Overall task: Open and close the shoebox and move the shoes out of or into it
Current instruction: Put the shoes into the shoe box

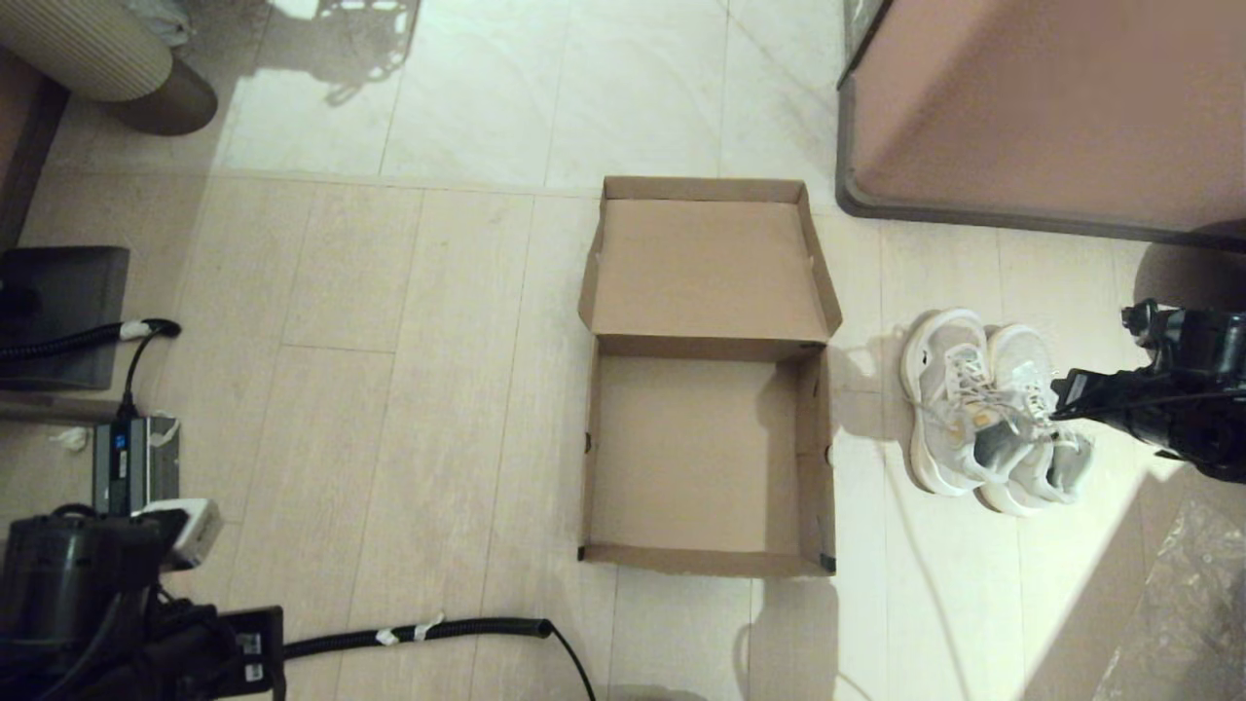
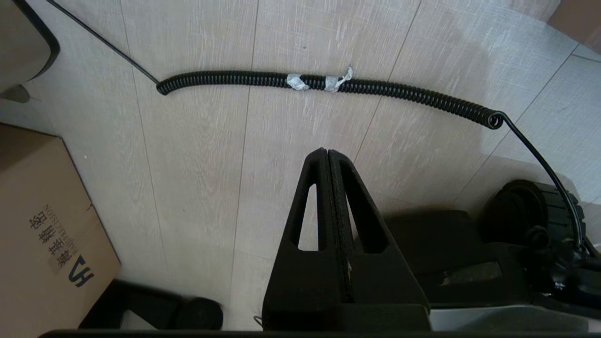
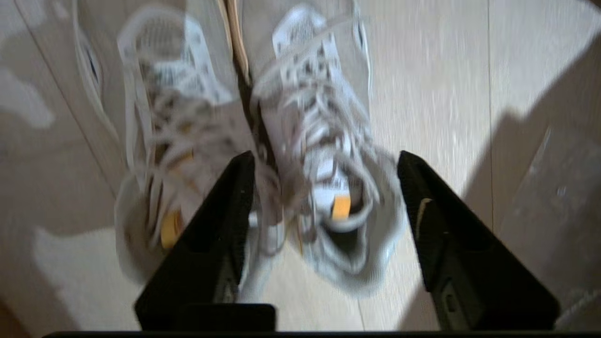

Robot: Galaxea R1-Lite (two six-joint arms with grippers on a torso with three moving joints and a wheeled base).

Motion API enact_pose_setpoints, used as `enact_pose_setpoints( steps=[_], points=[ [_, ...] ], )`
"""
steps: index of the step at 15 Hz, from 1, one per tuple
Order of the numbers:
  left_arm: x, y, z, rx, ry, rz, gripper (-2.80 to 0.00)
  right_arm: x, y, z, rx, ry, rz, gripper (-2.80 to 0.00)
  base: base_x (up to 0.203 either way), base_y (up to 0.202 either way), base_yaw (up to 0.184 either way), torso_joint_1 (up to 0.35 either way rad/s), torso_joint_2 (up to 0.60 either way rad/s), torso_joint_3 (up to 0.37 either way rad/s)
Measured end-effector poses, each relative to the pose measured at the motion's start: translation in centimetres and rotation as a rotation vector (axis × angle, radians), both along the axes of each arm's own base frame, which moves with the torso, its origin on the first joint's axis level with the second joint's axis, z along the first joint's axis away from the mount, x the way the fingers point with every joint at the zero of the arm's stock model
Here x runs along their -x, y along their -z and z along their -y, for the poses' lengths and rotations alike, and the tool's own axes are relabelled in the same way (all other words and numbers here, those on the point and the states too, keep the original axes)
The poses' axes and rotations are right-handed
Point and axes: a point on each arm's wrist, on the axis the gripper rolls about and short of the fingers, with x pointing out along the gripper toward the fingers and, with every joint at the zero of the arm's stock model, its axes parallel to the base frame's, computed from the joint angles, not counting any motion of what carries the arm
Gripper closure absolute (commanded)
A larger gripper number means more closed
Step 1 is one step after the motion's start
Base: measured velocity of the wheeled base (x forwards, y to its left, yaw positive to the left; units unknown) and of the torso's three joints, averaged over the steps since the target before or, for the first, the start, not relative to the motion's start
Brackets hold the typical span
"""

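Note:
The brown shoebox [image 1: 706,458] lies on the floor in the middle of the head view, its lid [image 1: 709,268] folded back flat and nothing inside it. The white shoes [image 1: 988,409] stand side by side on the floor to the right of the box. My right gripper [image 1: 1066,394] hovers over the heel end of the outer shoe [image 3: 328,188], open, with that shoe's collar showing between the two fingers [image 3: 225,211]. My left gripper [image 2: 327,152] is parked at the lower left, shut on nothing.
A pinkish-brown cabinet [image 1: 1051,107] with a dark base stands at the back right. A coiled black cable [image 1: 419,633] runs across the floor at the front left, near a power brick [image 1: 136,462]. A printed cardboard carton [image 2: 42,234] sits beside the left arm.

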Motion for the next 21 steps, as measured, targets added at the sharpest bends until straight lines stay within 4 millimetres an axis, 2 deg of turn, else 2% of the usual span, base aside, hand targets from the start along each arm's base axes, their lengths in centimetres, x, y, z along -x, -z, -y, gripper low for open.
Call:
enact_pose_setpoints(
  steps=[5, 8, 13, 17, 21],
  points=[
    [-0.5, -0.2, 0.1, 0.000, 0.001, 0.024, 0.00, 2.4, 2.0, -0.6, -0.070, -0.079, -0.024, -2.80, 0.000, 0.000, 0.000, 0.000, 0.00, 0.000],
    [-0.7, -0.3, 0.1, 0.002, 0.000, 0.045, 0.00, 2.3, 3.8, -0.1, -0.086, -0.074, -0.042, -2.80, 0.000, 0.000, 0.000, 0.000, 0.00, 0.000],
    [-0.5, -0.1, 0.0, 0.000, -0.008, 0.045, 0.00, -0.2, 7.2, 1.2, -0.069, -0.095, 0.006, -2.80, 0.000, 0.000, 0.000, 0.000, 0.00, 0.000],
    [-0.5, 0.0, -0.1, -0.001, -0.013, 0.036, 0.00, -2.9, 9.0, 2.0, -0.071, -0.143, 0.017, -2.80, 0.000, 0.000, 0.000, 0.000, 0.00, 0.000],
    [-0.7, 0.3, -0.3, -0.001, -0.026, 0.024, 0.00, -4.0, 10.9, 2.1, -0.088, -0.156, -0.015, -2.80, 0.000, 0.000, 0.000, 0.000, 0.00, 0.000]
  ],
)
